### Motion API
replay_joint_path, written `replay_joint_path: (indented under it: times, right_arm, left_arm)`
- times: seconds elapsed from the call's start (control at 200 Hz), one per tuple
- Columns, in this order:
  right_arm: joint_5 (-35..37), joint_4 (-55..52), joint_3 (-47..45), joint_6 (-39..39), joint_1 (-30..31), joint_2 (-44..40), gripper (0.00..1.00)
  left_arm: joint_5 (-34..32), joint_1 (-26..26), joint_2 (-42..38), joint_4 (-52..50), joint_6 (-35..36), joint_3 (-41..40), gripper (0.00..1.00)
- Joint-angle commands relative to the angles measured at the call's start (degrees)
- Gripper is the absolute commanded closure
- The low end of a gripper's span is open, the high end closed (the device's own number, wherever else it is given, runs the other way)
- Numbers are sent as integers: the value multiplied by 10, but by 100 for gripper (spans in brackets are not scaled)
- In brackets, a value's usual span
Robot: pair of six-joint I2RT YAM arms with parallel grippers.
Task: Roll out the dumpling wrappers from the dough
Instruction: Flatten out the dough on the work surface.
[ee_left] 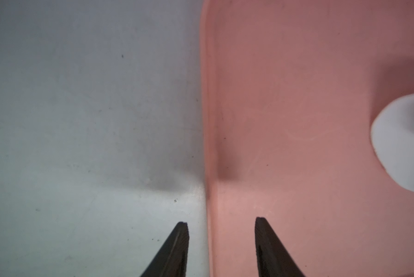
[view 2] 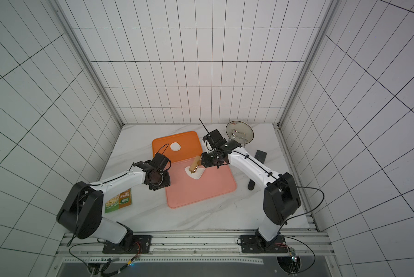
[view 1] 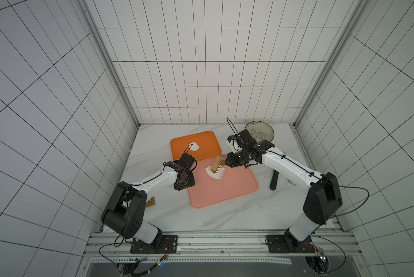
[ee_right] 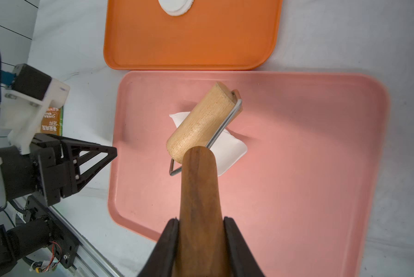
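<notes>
**Roller on the dough, left jaws idle at the pink tray's rim**

My right gripper (ee_right: pixel 201 218) was clamped on the roller (ee_right: pixel 197 156) by its dark wooden handle (ee_right: pixel 198 191), with both fingers (ee_right: pixel 170 242) pressed against the handle's sides. The roller's pale drum (ee_right: pixel 202 120) lay on the dough (ee_right: pixel 227 151). The dough sat on the pink tray (ee_right: pixel 297 191), in the half toward the orange tray (ee_right: pixel 189 43). It was a thin white sheet with an uneven, cornered outline. The drum crossed it at a slant and hid its middle, so white showed on both sides.

My left gripper (ee_left: pixel 221 221) hung at the pink tray's left rim with its jaws moderately apart and nothing between them. One finger (ee_left: pixel 270 249) stood over the tray's floor, the other over the marble table (ee_left: pixel 81 120) just outside the rim. Whether the fingertips touched either surface I could not tell from that close, blurred view.

The orange tray lay just beyond the pink tray's far edge, close against it. On it, well apart from the pink tray, rested the dumpling wrappers (view 1: pixel 193 146), neat round white discs laid one upon another. A printed packet (view 2: pixel 118 201) lay on the table off the pink tray's left side, beside my left arm. A black-handled tool (view 1: pixel 274 181) lay off its right side, and a dark round dish (view 1: pixel 264 127) stood past its far right corner.
</notes>
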Motion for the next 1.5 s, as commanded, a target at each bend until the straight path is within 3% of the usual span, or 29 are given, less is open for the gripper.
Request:
replay_joint_path:
  times: [0.0, 0.21, 0.785, 1.24, 1.499]
  right_arm:
    - [-21, 44, 19, -3, 8, 15, 100]
    - [-25, 67, 11, 16, 11, 57, 100]
    - [-25, 104, -64, 56, 8, 75, 100]
    - [17, 60, -239, 65, -43, -85, 100]
    - [29, 34, -306, 76, -78, -147, 100]
  left_arm:
    - [-6, 2, -14, 15, -19, -21, 56]
    - [-4, 2, 4, 26, -17, -38, 61]
    - [2, 2, 48, 47, -2, -31, 74]
    - [1, 14, 85, 48, 5, -20, 91]
    - [1, 17, 94, 47, 10, -11, 94]
